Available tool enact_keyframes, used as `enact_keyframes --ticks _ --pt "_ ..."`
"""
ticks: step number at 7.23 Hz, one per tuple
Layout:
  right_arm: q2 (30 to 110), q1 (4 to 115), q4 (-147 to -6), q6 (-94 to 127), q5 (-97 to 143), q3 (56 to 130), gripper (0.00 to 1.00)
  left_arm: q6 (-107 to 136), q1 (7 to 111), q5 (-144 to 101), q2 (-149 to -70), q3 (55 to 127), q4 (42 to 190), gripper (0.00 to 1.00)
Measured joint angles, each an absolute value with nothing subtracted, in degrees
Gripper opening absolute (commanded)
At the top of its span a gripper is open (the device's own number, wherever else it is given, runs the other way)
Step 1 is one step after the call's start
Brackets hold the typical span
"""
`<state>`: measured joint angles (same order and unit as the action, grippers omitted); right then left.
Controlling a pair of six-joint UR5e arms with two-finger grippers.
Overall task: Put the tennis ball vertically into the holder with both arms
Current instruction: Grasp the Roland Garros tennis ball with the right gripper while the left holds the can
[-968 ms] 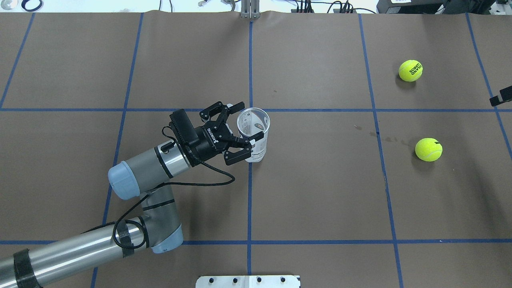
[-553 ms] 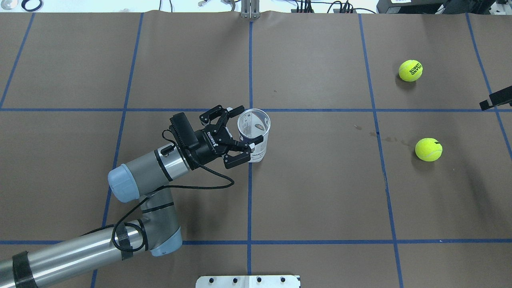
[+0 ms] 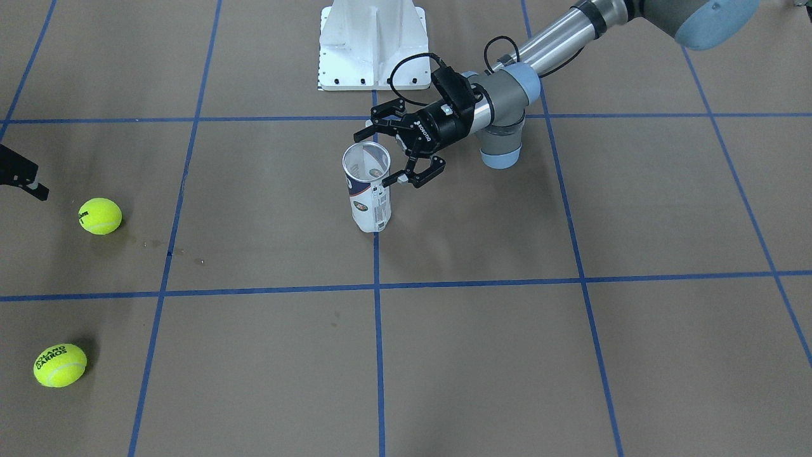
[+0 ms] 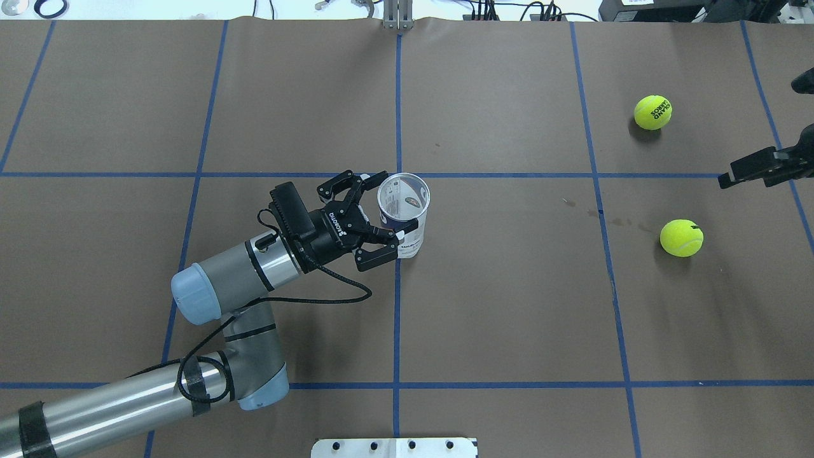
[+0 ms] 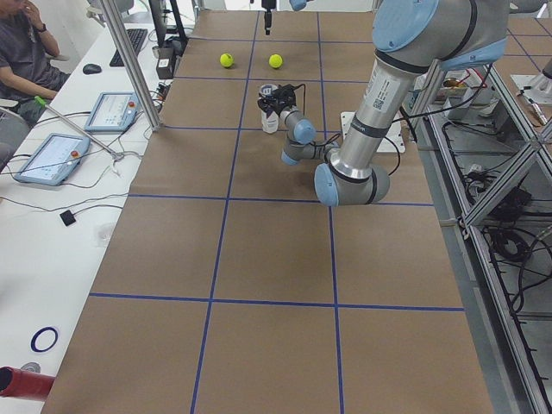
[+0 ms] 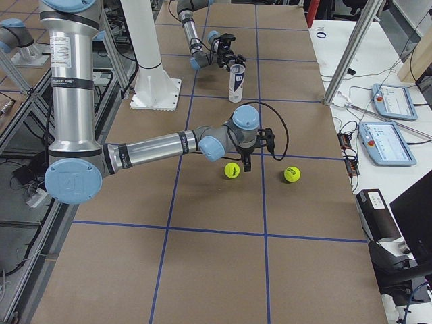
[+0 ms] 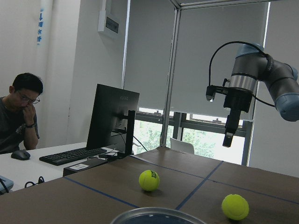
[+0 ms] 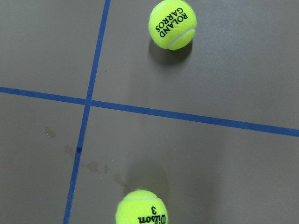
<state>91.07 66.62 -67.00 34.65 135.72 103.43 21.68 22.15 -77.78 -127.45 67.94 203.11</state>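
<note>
The clear holder [image 4: 407, 219] stands upright, mouth up, at the table's middle; it also shows in the front view [image 3: 368, 197]. My left gripper [image 4: 391, 205] is open at its left side near the rim, jaws spread on either side of the tube's upper part, holding nothing. Two yellow tennis balls lie far right: a Wilson ball [image 4: 682, 238] and a Roland Garros ball [image 4: 653, 112]. My right gripper [image 7: 227, 140] hangs pointing down above the table between the balls, nearer the Wilson ball [image 8: 141, 207]. It looks open and empty; one finger [image 4: 741, 173] shows at the overhead view's right edge.
The white pedestal [image 3: 371, 44] stands at the robot side of the table. Blue tape lines grid the brown surface. An operator's desk with monitor, keyboard and tablets [image 5: 112, 108] runs along the far side.
My left gripper has barely moved at the holder, which stays upright and still. My right gripper has come in from the right edge, moving left toward the balls.
</note>
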Motion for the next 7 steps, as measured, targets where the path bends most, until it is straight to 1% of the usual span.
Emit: enact_keyframes --ticks 3,7 --pt "91.3 57.6 -65.3 38.3 128.0 101.6 0.99 21.6 22.2 -77.8 -127.6 68.0 203.1 0.99" --pt "91.2 53.5 -65.1 38.5 125.2 98.7 0.98 21.6 22.1 -77.9 -128.0 68.0 203.0 0.99"
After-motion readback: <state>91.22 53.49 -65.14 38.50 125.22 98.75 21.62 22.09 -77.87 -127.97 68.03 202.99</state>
